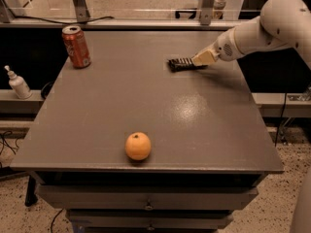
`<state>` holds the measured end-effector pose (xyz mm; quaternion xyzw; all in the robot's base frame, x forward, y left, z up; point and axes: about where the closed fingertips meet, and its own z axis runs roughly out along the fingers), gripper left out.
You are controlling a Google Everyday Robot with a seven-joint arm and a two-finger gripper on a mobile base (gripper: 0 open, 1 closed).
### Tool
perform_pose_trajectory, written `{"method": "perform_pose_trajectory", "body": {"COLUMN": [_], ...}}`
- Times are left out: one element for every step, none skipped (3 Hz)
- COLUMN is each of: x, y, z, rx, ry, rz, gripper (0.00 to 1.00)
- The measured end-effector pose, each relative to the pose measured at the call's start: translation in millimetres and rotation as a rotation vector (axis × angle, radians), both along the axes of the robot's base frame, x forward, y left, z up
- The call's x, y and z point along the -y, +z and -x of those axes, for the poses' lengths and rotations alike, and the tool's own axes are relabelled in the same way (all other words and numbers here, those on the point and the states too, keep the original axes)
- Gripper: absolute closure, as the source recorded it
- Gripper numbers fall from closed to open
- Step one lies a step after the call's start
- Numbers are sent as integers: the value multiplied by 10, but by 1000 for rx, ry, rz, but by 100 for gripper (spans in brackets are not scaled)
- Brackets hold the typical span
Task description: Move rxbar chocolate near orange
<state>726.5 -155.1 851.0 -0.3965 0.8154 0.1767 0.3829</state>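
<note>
The rxbar chocolate (181, 63), a flat black bar with pale lettering, lies on the grey table (160, 106) at the far right. My gripper (198, 61), with tan tips on a white arm, reaches in from the right and meets the bar's right end, low over the table. The bar's right end is hidden behind the gripper. The orange (138, 146), small and round, sits near the table's front edge, left of centre, well away from the bar and gripper.
An orange-red soda can (76, 46) stands upright at the table's far left corner. A white pump bottle (18, 83) stands on a lower ledge off the table's left side. Drawers run below the front edge.
</note>
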Motion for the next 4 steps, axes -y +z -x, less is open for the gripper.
{"method": "perform_pose_trajectory", "body": {"x": [-40, -127, -218, -169], "y": [147, 156, 96, 62], "z": [145, 348, 534, 535], "rx": [8, -14, -52, -57], "ry": [14, 28, 46, 41], "rz": [-10, -17, -17, -2], "gripper": [88, 100, 82, 58]}}
